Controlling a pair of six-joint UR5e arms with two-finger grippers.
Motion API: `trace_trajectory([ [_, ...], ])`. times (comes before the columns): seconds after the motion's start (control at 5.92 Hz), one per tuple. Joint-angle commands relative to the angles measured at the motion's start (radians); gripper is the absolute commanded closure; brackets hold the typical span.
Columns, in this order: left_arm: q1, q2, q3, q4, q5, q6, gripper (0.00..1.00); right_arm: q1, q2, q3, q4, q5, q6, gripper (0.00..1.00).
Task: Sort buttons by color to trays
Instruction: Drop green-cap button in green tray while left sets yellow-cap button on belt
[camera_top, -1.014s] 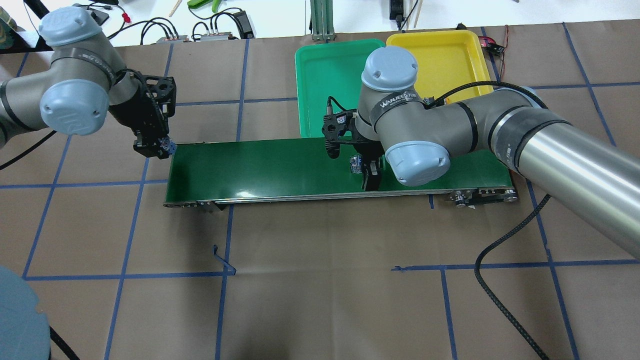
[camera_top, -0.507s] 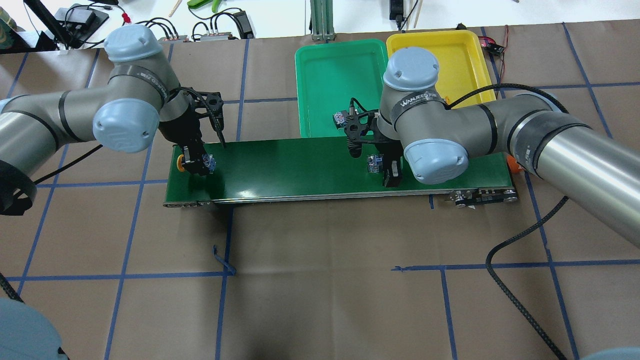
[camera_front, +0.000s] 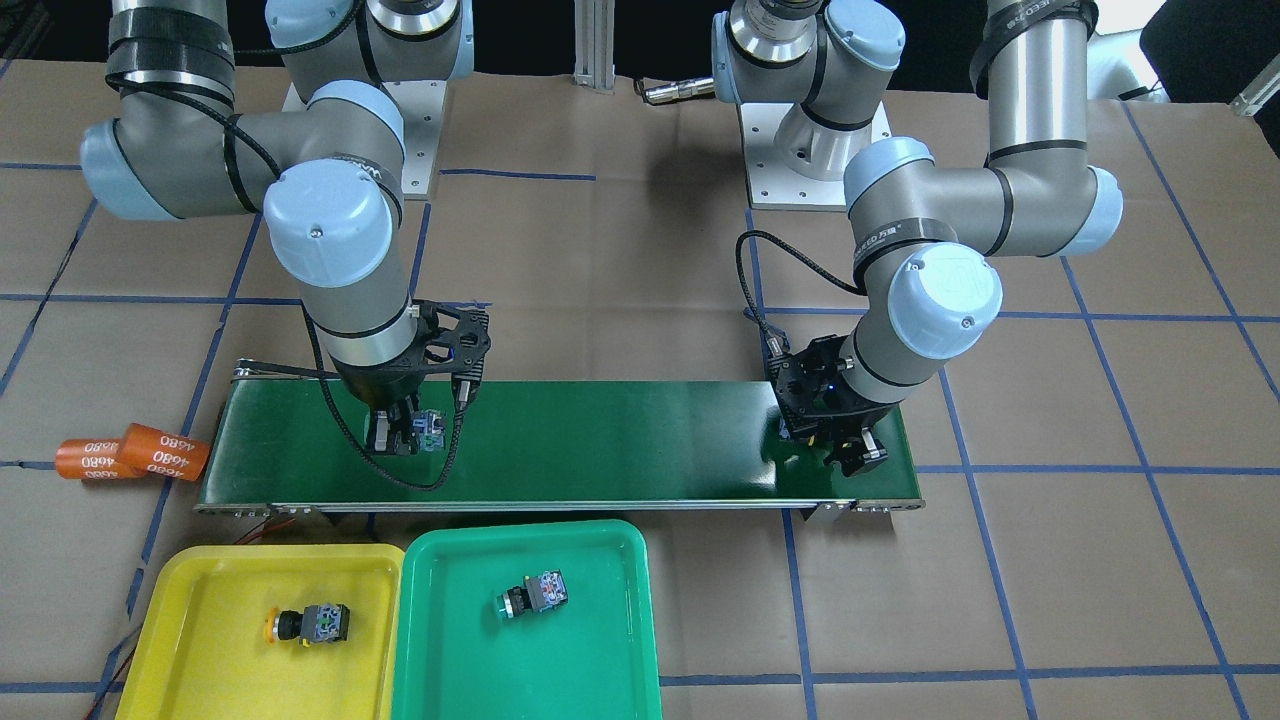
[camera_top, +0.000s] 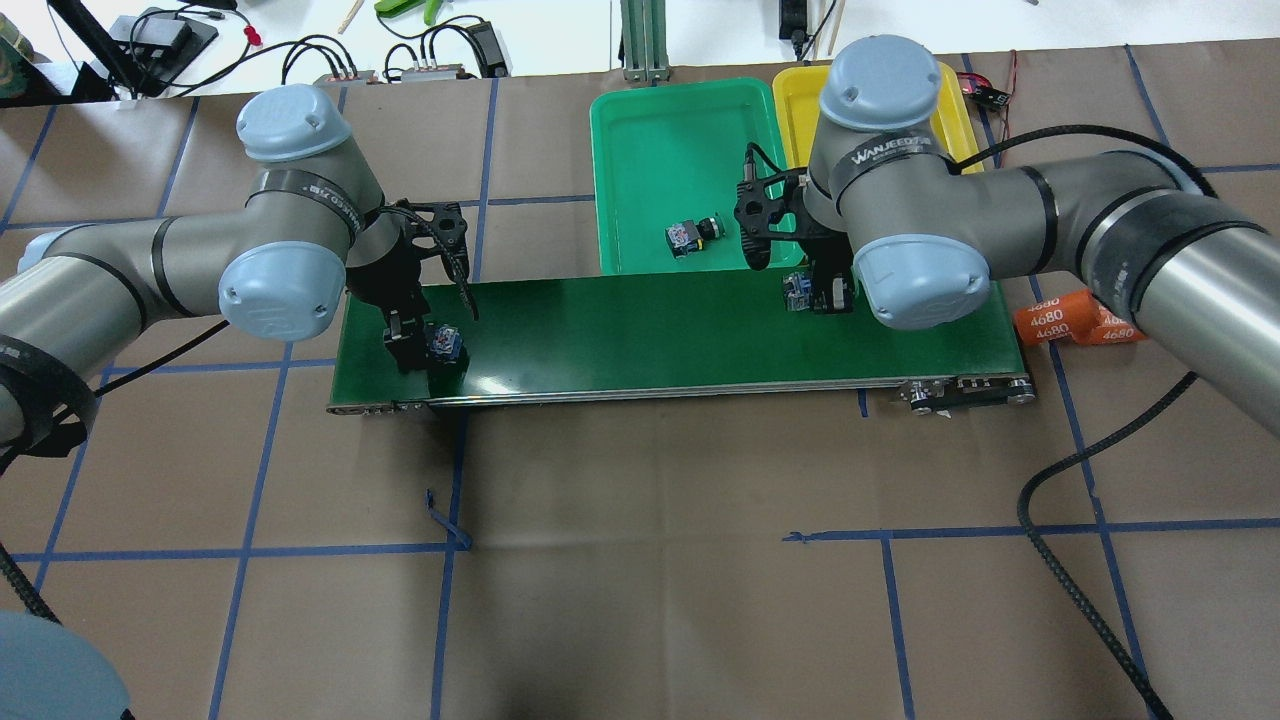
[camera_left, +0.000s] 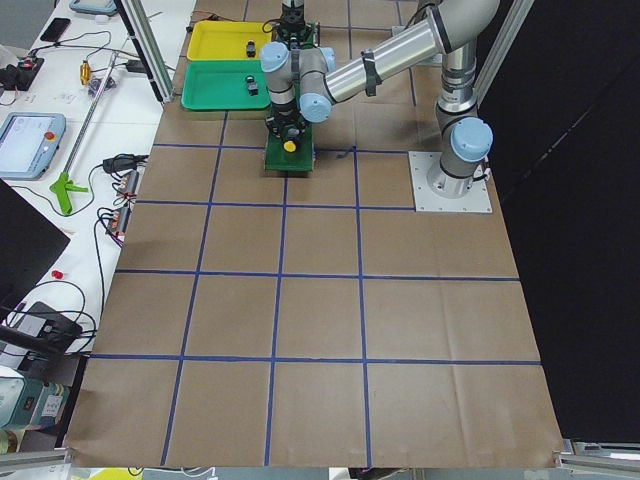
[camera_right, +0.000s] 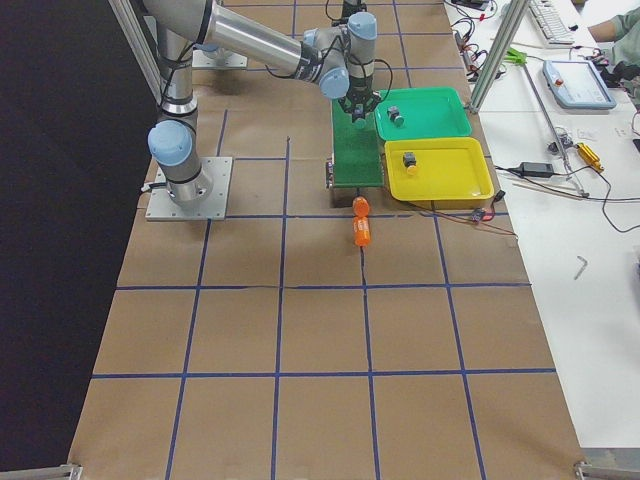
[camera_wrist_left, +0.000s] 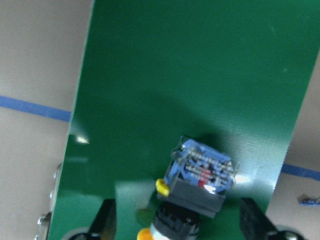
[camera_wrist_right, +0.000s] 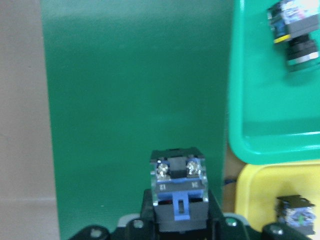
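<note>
Right pincer (camera_wrist_right: 178, 225) clamped on the carried button (camera_wrist_right: 178, 185), grey-blue terminal block jutting forward, cap hidden and its colour not to be told; poised at the far edge of the glossy green belt (camera_wrist_right: 135, 100), level with the seam between green tray (camera_wrist_right: 252, 100) and yellow tray (camera_wrist_right: 255, 190), both just beyond; nearer arm by far. Left pincer (camera_wrist_left: 178, 223) spread wide astride the yellow-capped button (camera_wrist_left: 202, 172), flat on the belt's other end, long axis crosswise to the finger line. Trays glossy moulded plastic, rounded corners, raised rims; one button in each.
</note>
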Motion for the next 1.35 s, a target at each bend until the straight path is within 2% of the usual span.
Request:
trace_trajectory([
  [0.0,-0.002,0.091,0.031,-0.11,0.007,-0.369,0.01,0.007,0.123,-0.207,-0.009,0.012,0.004,0.9],
  [0.17,0.002,0.155,0.075,-0.273,0.01,-0.595,0.01,0.01,0.215,-0.32,-0.026,0.056,0.006,0.9],
  [0.34,0.005,0.164,0.159,-0.407,0.007,-0.773,0.01,0.021,0.299,-0.393,-0.069,0.099,0.007,0.89],
  [0.51,0.002,0.176,0.235,-0.445,0.01,-0.902,0.01,0.039,0.377,-0.41,-0.156,0.137,0.027,0.75],
  [0.68,-0.007,0.187,0.275,-0.455,0.015,-1.091,0.01,0.067,0.406,-0.412,-0.175,0.18,0.104,0.12],
  [0.84,-0.007,0.219,0.298,-0.488,0.013,-1.229,0.01,0.067,0.388,-0.415,-0.163,0.171,0.107,0.0],
  [1.01,-0.013,0.239,0.3,-0.487,-0.006,-1.265,0.01,0.066,0.325,-0.415,-0.071,0.165,0.107,0.0],
  [1.18,-0.028,0.248,0.3,-0.472,-0.008,-1.269,0.01,0.062,0.247,-0.406,0.078,0.144,0.113,0.0],
])
